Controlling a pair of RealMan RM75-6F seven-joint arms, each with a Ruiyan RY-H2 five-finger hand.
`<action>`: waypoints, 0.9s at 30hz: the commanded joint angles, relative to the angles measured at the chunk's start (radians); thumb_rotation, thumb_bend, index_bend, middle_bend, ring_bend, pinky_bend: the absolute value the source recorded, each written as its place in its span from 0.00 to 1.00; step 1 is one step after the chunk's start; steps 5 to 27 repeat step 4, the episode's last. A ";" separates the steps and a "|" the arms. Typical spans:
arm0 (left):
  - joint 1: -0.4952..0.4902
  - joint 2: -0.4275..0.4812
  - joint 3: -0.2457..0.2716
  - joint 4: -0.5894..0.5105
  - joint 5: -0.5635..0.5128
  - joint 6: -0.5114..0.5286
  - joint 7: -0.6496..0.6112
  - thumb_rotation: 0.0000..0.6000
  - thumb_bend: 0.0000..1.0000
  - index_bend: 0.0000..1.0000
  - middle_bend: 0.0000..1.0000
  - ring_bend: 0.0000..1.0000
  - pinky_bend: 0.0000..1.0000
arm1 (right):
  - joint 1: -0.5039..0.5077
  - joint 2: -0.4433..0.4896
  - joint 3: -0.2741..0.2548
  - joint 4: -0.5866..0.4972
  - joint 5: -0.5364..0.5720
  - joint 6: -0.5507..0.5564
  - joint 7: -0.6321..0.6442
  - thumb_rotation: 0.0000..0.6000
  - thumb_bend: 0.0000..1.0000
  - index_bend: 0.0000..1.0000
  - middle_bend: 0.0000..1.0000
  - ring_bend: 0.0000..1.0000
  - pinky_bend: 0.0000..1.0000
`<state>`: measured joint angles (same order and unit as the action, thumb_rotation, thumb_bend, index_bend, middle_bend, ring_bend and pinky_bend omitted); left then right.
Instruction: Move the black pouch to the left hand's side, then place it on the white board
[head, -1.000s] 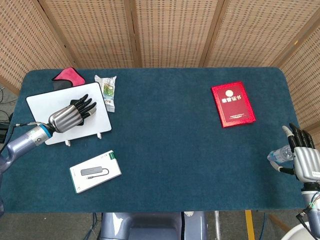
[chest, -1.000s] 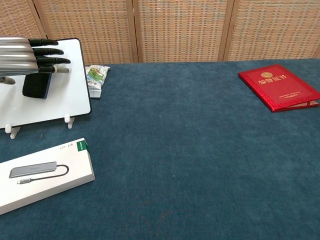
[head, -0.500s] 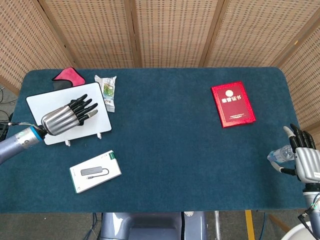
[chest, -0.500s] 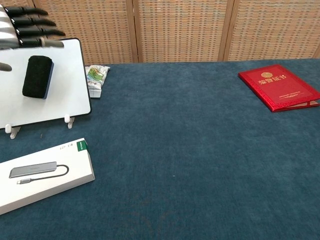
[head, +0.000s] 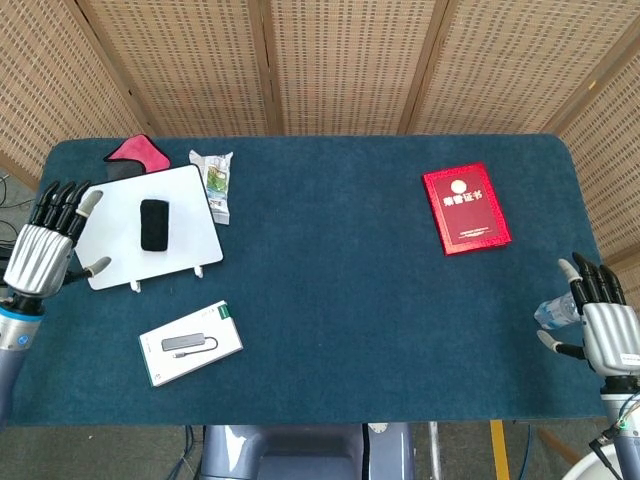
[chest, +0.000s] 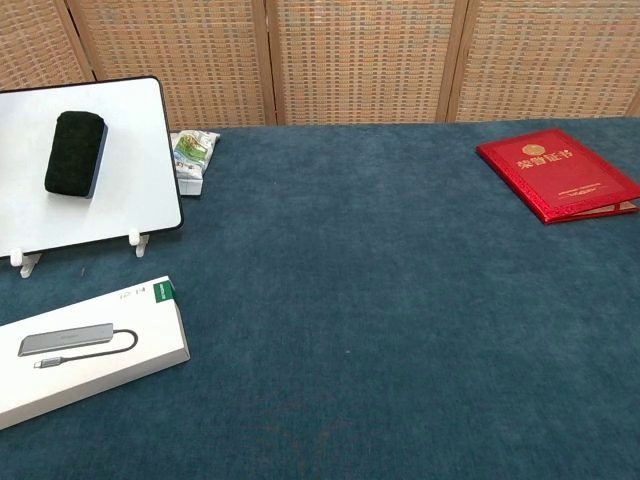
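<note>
The black pouch (head: 153, 224) (chest: 75, 152) lies flat on the white board (head: 190, 200) (chest: 135, 180), near its middle, with nothing touching it. My left hand (head: 45, 250) hovers off the board's left edge, fingers spread and holding nothing; the chest view does not show it. My right hand (head: 600, 320) stays at the table's near right edge, fingers apart and empty, seen only in the head view.
A white box with a cable picture (head: 190, 343) (chest: 85, 345) lies in front of the board. A snack packet (head: 216, 180) (chest: 191, 157) sits at the board's right. A pink cloth (head: 130, 152) lies behind it. A red booklet (head: 466, 208) (chest: 558, 172) rests at the right.
My left hand has lifted off the pouch and drawn back to the left, clear of the board. The pouch stays on the board. The right hand has barely moved.
</note>
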<state>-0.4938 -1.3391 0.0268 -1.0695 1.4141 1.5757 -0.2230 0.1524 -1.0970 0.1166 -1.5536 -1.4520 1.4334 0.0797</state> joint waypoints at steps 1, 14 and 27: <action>0.173 0.113 -0.050 -0.381 -0.202 -0.105 0.086 1.00 0.00 0.00 0.00 0.00 0.00 | -0.004 -0.001 -0.005 -0.002 -0.008 0.006 -0.005 1.00 0.00 0.00 0.00 0.00 0.00; 0.204 0.130 -0.039 -0.439 -0.193 -0.099 0.090 1.00 0.00 0.00 0.00 0.00 0.00 | -0.009 -0.001 -0.008 -0.002 -0.006 0.009 -0.013 1.00 0.00 0.00 0.00 0.00 0.00; 0.204 0.130 -0.039 -0.439 -0.193 -0.099 0.090 1.00 0.00 0.00 0.00 0.00 0.00 | -0.009 -0.001 -0.008 -0.002 -0.006 0.009 -0.013 1.00 0.00 0.00 0.00 0.00 0.00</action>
